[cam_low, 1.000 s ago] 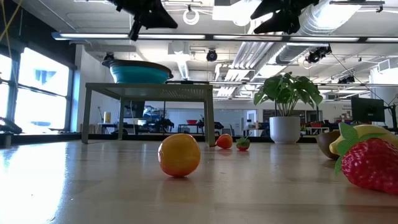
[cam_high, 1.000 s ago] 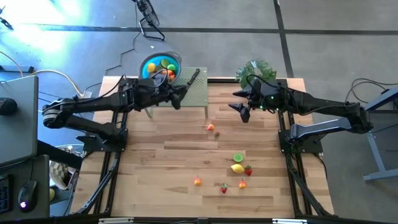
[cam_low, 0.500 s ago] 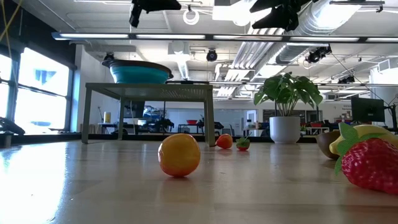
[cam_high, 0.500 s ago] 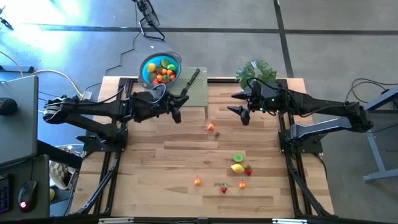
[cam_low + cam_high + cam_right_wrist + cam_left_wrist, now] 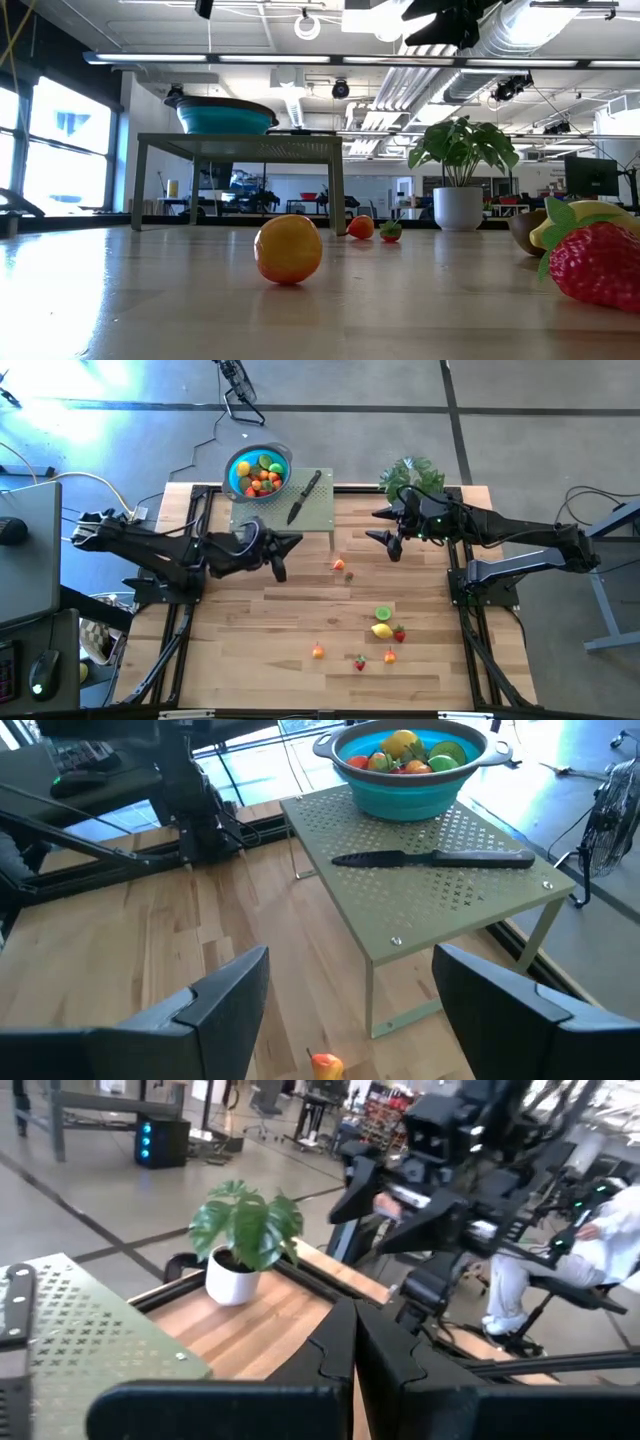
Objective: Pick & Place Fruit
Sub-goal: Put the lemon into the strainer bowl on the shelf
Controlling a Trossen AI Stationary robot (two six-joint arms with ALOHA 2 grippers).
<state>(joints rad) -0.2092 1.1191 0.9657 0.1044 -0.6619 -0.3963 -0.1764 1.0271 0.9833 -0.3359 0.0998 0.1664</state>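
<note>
Now your left tool (image 5: 280,556) sits clenched on nothing, left of centre in the high view, in front of the green perforated stand (image 5: 320,510). Your right tool (image 5: 385,540) hangs right of centre with its fingers spread and nothing between them, near the potted plant (image 5: 410,473).

Much of the fruit already lies in the blue bowl (image 5: 236,463) at top centre. What remains on the bench (image 5: 250,650) falls into two groups: an orange piece (image 5: 338,564) with a small strawberry (image 5: 349,575) just beside it, at centre; and, lower right of centre, a green half (image 5: 382,614), a yellow piece (image 5: 381,630), a strawberry (image 5: 399,634) and three small pieces (image 5: 319,651) (image 5: 359,661) (image 5: 390,655) along the lower row.

Judging from this, the step in hand is the next pick, and your right tool is better placed, since its fingers are already apart. Go for the orange piece at centre, which also shows at the bottom edge of the right wrist view. Come straight down over it so one finger falls on each side, keeping clear of its strawberry neighbour, which could be knocked away. Close gently, because round toy fruit will likely roll or squirt out. Lift well above the stand before crossing to the bowl, and mind the black-handled knife (image 5: 304,496) lying on the stand beside it.
</note>
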